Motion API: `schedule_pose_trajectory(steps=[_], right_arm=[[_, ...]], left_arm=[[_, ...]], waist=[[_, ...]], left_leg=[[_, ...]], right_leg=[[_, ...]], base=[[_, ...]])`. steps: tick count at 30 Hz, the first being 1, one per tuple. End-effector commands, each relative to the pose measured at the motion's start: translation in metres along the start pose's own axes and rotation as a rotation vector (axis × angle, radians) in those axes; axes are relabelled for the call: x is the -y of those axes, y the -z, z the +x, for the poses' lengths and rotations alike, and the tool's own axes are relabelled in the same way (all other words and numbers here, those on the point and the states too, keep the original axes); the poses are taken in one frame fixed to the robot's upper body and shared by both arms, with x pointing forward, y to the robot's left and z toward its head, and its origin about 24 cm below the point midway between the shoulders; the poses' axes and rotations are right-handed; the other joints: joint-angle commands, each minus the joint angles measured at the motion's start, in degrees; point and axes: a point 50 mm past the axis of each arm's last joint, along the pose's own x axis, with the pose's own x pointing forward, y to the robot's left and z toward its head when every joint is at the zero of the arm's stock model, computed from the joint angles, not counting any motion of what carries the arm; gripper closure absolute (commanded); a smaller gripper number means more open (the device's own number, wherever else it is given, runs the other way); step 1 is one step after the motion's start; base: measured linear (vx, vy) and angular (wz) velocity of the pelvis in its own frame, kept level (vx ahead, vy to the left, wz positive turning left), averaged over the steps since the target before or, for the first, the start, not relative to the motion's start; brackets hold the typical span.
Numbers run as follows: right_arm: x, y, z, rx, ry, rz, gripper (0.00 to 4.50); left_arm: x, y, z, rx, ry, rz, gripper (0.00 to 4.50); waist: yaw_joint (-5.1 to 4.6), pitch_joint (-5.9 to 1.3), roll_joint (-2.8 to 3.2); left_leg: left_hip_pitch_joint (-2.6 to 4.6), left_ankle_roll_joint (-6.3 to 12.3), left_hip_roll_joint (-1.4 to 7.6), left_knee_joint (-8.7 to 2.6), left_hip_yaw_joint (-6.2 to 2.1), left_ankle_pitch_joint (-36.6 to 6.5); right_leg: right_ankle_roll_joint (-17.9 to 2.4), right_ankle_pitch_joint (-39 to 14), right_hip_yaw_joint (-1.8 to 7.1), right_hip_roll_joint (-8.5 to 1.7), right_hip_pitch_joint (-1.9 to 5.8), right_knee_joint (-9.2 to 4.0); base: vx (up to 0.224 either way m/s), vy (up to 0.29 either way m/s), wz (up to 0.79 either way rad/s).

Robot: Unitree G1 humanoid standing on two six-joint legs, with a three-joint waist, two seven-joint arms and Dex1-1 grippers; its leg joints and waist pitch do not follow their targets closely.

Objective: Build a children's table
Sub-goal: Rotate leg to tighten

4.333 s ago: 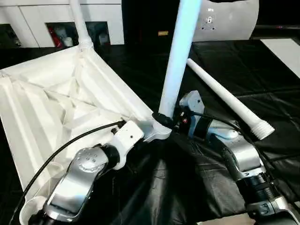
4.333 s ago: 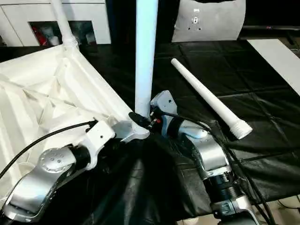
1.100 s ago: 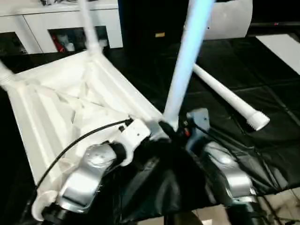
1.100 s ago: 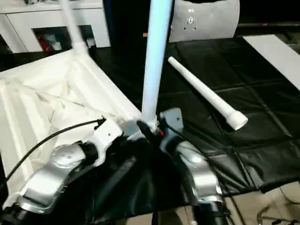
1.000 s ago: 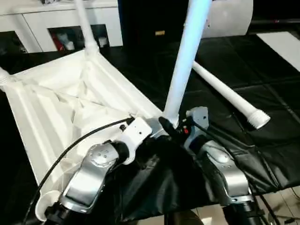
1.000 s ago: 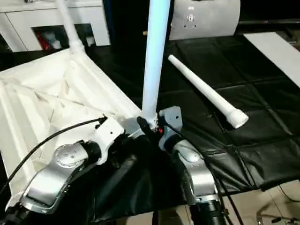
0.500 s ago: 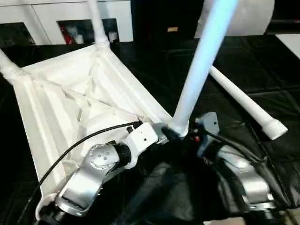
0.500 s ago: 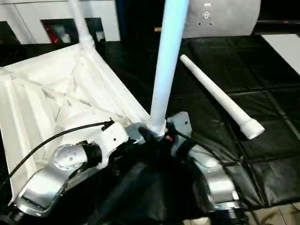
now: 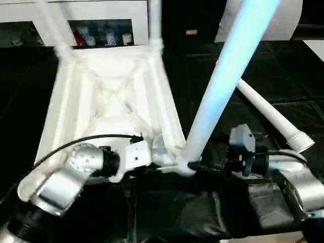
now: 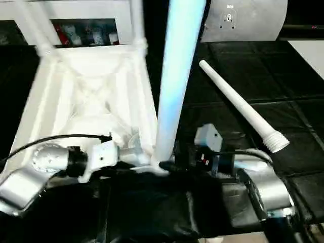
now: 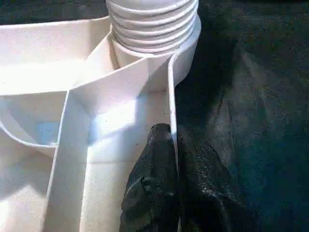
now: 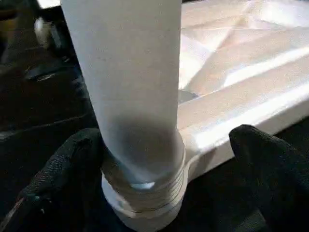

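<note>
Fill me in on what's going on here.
A humanoid robot is building a white children's table, lying upside down on black sheeting. The left gripper is shut on the top's rim beside a corner socket. The right gripper stands open around the leg in that socket, threads showing. Another leg lies loose on the sheeting.

the table top (image 9: pixel 109 96) now lies turned on the black sheet (image 9: pixel 177 212) — its far edge runs about level across the head view, and two far legs stand at its back corners where one showed before. the near leg (image 9: pixel 223 81) leans more to the right. the right gripper (image 12: pixel 159 159) has spread its fingers (image 12: pixel 263 154) — they stand apart on either side of that leg's base, no longer pinching it.
</note>
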Motion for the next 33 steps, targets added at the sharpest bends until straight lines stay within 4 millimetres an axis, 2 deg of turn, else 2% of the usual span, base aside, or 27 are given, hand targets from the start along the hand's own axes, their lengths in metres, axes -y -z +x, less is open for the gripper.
schedule_pose_trajectory(steps=[1, 3, 4, 6, 8, 9, 10, 13, 14, 16, 17, 21, 27, 29, 30, 31, 32, 33], right_arm=[[-0.002, 0.000, 0.000, -0.022, -0.070, -0.009, 0.39], [-0.001, 0.001, 0.003, -0.031, -0.102, -0.011, 0.44], [0.000, 0.002, 0.004, -0.039, -0.111, -0.017, 0.62], [0.003, 0.003, 0.007, -0.052, -0.129, -0.031, 0.82], [0.004, 0.003, 0.009, -0.055, -0.135, -0.036, 0.94], [0.005, 0.003, 0.010, -0.055, -0.139, -0.035, 1.07], [0.005, 0.002, 0.011, -0.057, -0.140, -0.037, 1.26], [0.007, 0.002, 0.014, -0.055, -0.150, -0.039, 1.32], [0.007, 0.002, 0.015, -0.055, -0.155, -0.040, 1.59], [0.007, 0.002, 0.016, -0.055, -0.161, -0.040, 1.65], [0.007, 0.003, 0.017, -0.052, -0.166, -0.042, 1.67], [0.008, 0.003, 0.019, -0.045, -0.172, -0.041, 1.79], [-0.001, 0.009, 0.019, -0.025, -0.158, 0.020, 1.81], [-0.005, 0.012, 0.023, -0.012, -0.119, 0.064, 1.81], [-0.008, 0.014, 0.027, -0.001, -0.076, 0.113, 1.81], [-0.013, 0.020, 0.037, 0.003, 0.018, 0.160, 1.81], [-0.014, 0.021, 0.043, 0.011, 0.061, 0.177, 1.81], [-0.015, 0.022, 0.047, 0.017, 0.093, 0.190, 1.81]], left_arm=[[0.010, 0.007, 0.008, -0.045, 0.116, 0.022, 4.50], [0.008, 0.008, 0.008, -0.050, 0.131, 0.036, 4.50], [0.007, 0.008, 0.008, -0.049, 0.136, 0.040, 4.50], [0.006, 0.007, 0.009, -0.043, 0.155, 0.048, 4.50], [0.006, 0.007, 0.009, -0.042, 0.165, 0.053, 4.50], [0.006, 0.007, 0.009, -0.042, 0.167, 0.055, 4.50], [0.006, 0.007, 0.009, -0.041, 0.169, 0.056, 4.50], [0.006, 0.007, 0.009, -0.042, 0.174, 0.060, 4.50], [0.006, 0.008, 0.009, -0.042, 0.175, 0.062, 4.50], [0.005, 0.008, 0.009, -0.043, 0.177, 0.064, 4.50], [0.005, 0.008, 0.009, -0.044, 0.177, 0.065, 4.50], [0.004, 0.009, 0.008, -0.046, 0.178, 0.065, 4.50], [0.007, 0.008, 0.010, -0.029, 0.138, 0.020, 4.50], [0.007, 0.005, 0.013, -0.011, 0.098, -0.012, 4.50], [0.007, 0.000, 0.016, 0.010, 0.058, -0.047, 4.50], [0.006, -0.008, 0.023, 0.047, -0.009, -0.102, 4.50], [0.006, -0.012, 0.027, 0.062, -0.031, -0.119, 4.50], [0.006, -0.015, 0.029, 0.073, -0.048, -0.132, 4.50]], waist=[[-0.30, -3.83, -0.47], [-0.21, -3.82, -0.60], [-0.20, -3.77, -0.62], [-0.18, -3.52, -0.69], [-0.04, -3.47, -0.60], [0.05, -3.41, -0.87], [0.24, -3.51, -0.72], [0.28, -3.66, -0.74], [0.28, -3.71, -0.74], [0.22, -3.71, -0.78], [0.19, -3.73, -1.11], [0.29, -3.69, -0.97], [0.45, -3.97, -0.70], [0.33, -3.96, -0.67], [0.56, -3.81, -0.43], [0.56, -3.81, -0.43], [0.29, -3.05, -0.25], [0.13, -2.94, -0.36]], left_leg=[[0.39, 12.22, 5.38, -3.39, -1.86, 3.54], [0.24, 12.40, 5.46, -3.39, -1.90, 3.33], [0.28, 12.06, 5.50, -3.42, -1.90, 2.63], [0.29, 10.29, 5.51, -3.55, -1.86, -0.04], [0.45, 8.95, 5.56, -3.58, -1.81, -1.33], [0.47, 8.34, 5.57, -3.64, -1.74, -1.88], [0.52, 8.18, 5.60, -3.63, -1.76, -1.52], [0.38, 8.56, 5.59, -3.54, -1.78, -0.27], [0.38, 8.69, 5.58, -3.50, -1.78, 0.00], [0.31, 9.17, 5.53, -3.47, -1.78, 0.39], [0.29, 9.25, 5.50, -3.47, -1.76, 0.08], [0.34, 8.32, 5.51, -3.55, -1.77, -1.26], [0.31, 8.82, 5.65, -3.45, -1.83, 0.76], [0.31, 8.77, 5.69, -3.51, -1.82, 0.99], [0.29, 8.34, 5.88, -3.56, -1.94, 0.17], [0.29, 8.34, 5.88, -3.56, -1.94, 0.17], [0.21, 6.26, 5.90, -4.16, -1.95, -4.18], [0.38, 4.99, 5.84, -4.30, -1.87, -6.46]], right_leg=[[-16.32, -2.49, 3.84, -5.89, 2.98, -2.23], [-16.39, -3.14, 3.80, -5.98, 3.09, -2.23], [-16.29, -4.60, 3.79, -6.02, 3.05, -2.39], [-15.89, -8.98, 3.87, -5.99, 2.95, -2.78], [-15.63, -10.85, 3.93, -6.01, 2.84, -2.97], [-15.40, -11.20, 4.02, -6.00, 2.85, -3.00], [-15.44, -10.51, 4.08, -6.02, 2.88, -2.86], [-15.88, -8.24, 4.03, -5.99, 2.93, -2.53], [-15.96, -7.75, 4.02, -6.00, 2.96, -2.46], [-16.14, -7.06, 3.98, -5.95, 2.99, -2.40], [-16.07, -7.65, 3.96, -5.95, 3.04, -2.49], [-15.55, -10.33, 4.00, -6.03, 3.04, -2.74], [-16.30, -6.30, 3.99, -5.97, 3.16, -2.26], [-16.51, -5.83, 4.01, -5.92, 3.19, -2.17], [-16.88, -6.52, 3.95, -6.05, 3.09, -2.41], [-16.88, -6.52, 3.95, -6.05, 3.09, -2.41], [-16.06, -12.71, 3.91, -5.93, 2.89, -3.21], [-15.24, -16.45, 3.94, -5.92, 2.86, -3.56]], base=[[0.000, 0.000, 0.00], [0.000, 0.000, 0.00], [0.000, 0.000, 0.00], [0.000, 0.000, 0.00], [0.000, 0.000, 0.00], [0.000, 0.000, 0.00], [0.000, 0.000, 0.00], [0.000, 0.000, 0.00], [0.000, 0.000, 0.00], [0.000, 0.000, 0.00], [0.000, 0.000, 0.00], [0.000, 0.000, 0.00], [0.000, 0.000, 0.00], [0.000, 0.000, 0.00], [0.000, 0.000, 0.00], [0.000, 0.000, 0.00], [0.000, 0.000, 0.00], [0.000, 0.000, 0.00]])
